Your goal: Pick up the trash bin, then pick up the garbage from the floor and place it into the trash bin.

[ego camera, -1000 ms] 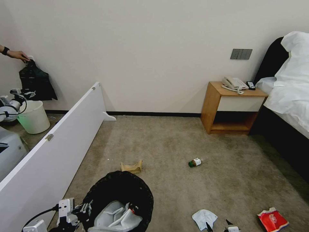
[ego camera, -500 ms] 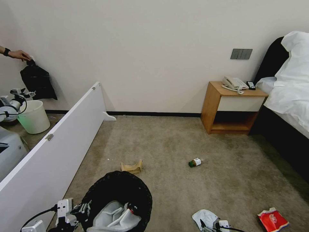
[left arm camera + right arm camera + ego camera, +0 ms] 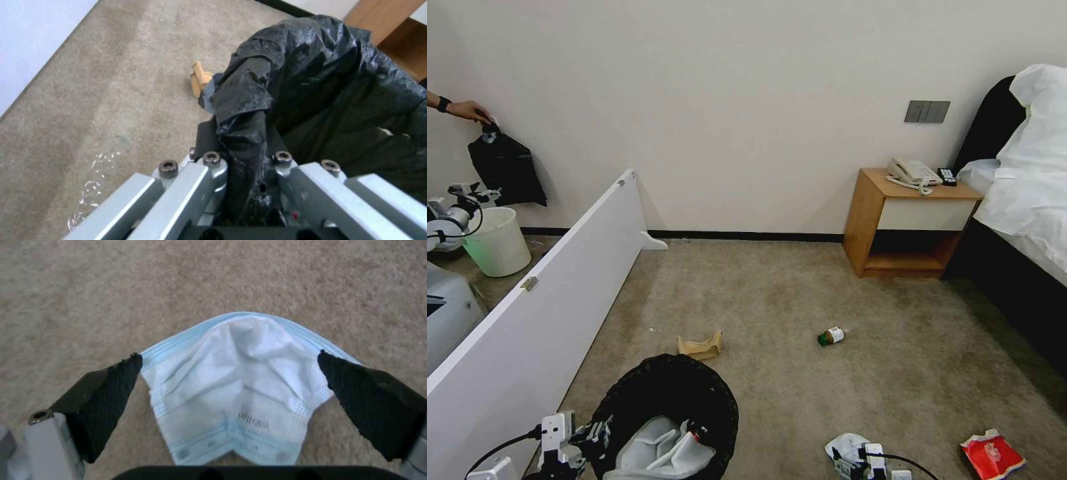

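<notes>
the left gripper (image 3: 242, 166) has its jaws clenched on the rim of the round trash bin lined with crinkled black plastic (image 3: 667, 400), pinching a fold of the liner, and holds the bin low at the robot's left side; inside lie two white slippers (image 3: 664, 450). the right gripper (image 3: 229, 373) hangs low over the beige carpet floor (image 3: 800, 293) with its jaws released, one black pad on each side of a crumpled pale blue and white face mask (image 3: 236, 386) that lies flat on the carpet, just in front of the robot at the right. this piece looks very light, thin and soft, so i judge it will fold when it is pinched; the raised crease in its middle seems the best place to hold.
</notes>
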